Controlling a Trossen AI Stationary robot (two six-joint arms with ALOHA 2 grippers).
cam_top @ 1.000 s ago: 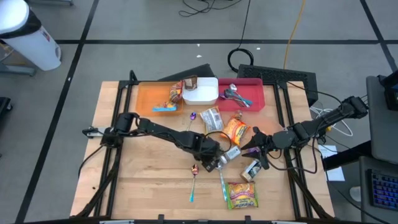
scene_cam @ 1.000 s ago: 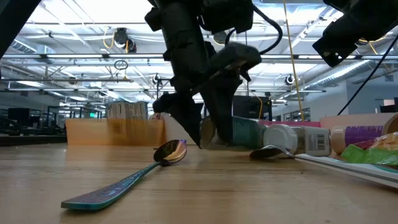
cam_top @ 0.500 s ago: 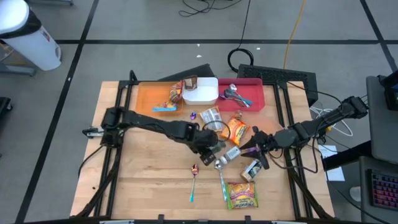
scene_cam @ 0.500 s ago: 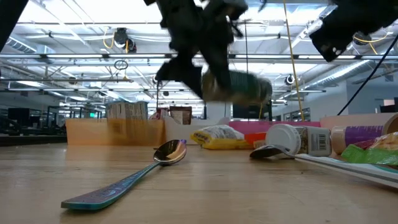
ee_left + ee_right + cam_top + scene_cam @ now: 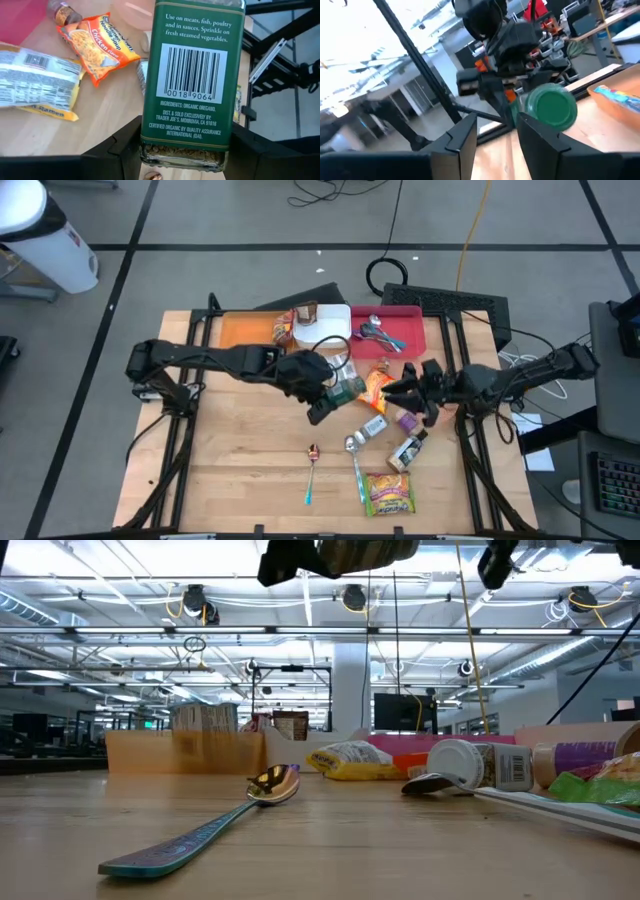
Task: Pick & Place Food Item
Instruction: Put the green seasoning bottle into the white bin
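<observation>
Nearest the front edge of the wooden table [image 5: 230, 460] lies a green-and-yellow snack packet [image 5: 388, 493], with a teal-handled metal spoon [image 5: 200, 830] and a second metal spoon [image 5: 354, 452] just behind it. Next come a white-capped spice bottle [image 5: 482, 765] and a purple-labelled bottle [image 5: 585, 757], both on their sides.

Above mid-table the left gripper [image 5: 182, 150] is clamped on a green-labelled oregano jar with a green lid [image 5: 192, 75], held clear of the wood above the orange chicken ramen packet [image 5: 97, 42] and the yellow-and-white ramen packet [image 5: 35, 80]. The right gripper [image 5: 495, 131] hangs in the air just to the jar's right, pointed at its lid; its fingers stand narrowly apart and look empty, though the view is partly blocked.

At the far edge sit an orange tray [image 5: 235, 332], a white open container [image 5: 325, 325] and a red tray [image 5: 408, 325] holding cutlery.
</observation>
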